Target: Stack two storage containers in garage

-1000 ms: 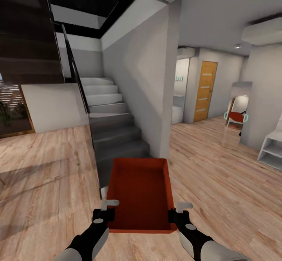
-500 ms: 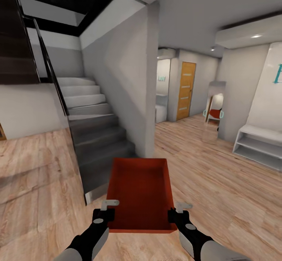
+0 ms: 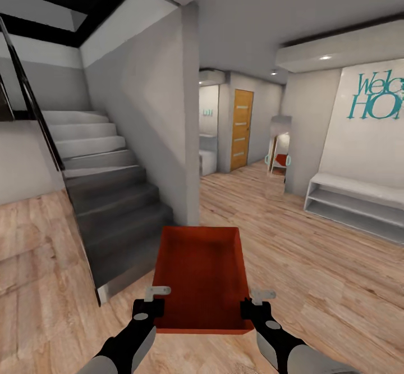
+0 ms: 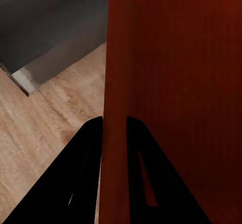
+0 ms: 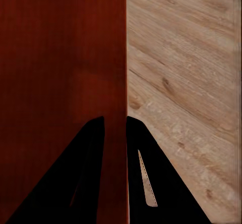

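Now the container (image 3: 201, 276) rides out in front, level and open side up, carried over the wood floor (image 3: 314, 261) near the stairs (image 3: 106, 194) on the left. The left gripper (image 3: 152, 300) pinches the left wall, the right gripper (image 3: 253, 302) the right wall, each clenched on the thin rim, a grip on both sides to keep it from tipping. No garage here, I'd say it's in transit
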You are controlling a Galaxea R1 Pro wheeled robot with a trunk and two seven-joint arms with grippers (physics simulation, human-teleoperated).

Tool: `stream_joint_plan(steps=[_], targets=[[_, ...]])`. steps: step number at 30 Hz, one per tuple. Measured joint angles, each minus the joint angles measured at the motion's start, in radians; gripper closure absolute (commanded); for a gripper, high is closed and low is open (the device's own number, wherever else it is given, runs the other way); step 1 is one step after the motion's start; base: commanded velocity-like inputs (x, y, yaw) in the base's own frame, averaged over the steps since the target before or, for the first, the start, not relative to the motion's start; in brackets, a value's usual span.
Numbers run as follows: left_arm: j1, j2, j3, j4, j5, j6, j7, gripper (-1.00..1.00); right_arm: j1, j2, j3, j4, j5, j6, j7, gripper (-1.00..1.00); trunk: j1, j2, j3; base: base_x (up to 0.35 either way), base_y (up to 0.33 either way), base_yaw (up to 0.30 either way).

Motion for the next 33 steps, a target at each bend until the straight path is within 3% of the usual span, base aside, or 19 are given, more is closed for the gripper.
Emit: stream_joint_plan(steps=[16,26,33], targets=[[0.000,-0.001,0.001,-0.001,-0.001,0.001,0.000,1.00,0.000,-0.001,0.000,0.000,0.001,0.000,0.001,1.00,0.000,0.000,0.000,0.018,0.000,-0.281],[0.000,-0.002,-0.001,0.006,0.003,0.001,0.000,1.00,0.001,-0.002,0.005,0.004,-0.004,0.001,0.001,1.00,-0.001,0.000,0.000,0.258,0.000,-0.276],[0.000,-0.001,-0.002,0.008,0.004,0.001,0.000,1.00,0.001,-0.001,0.009,0.006,-0.010,0.000,0.000,1.00,-0.001,0.000,0.000,0.318,0.000,-0.039]])
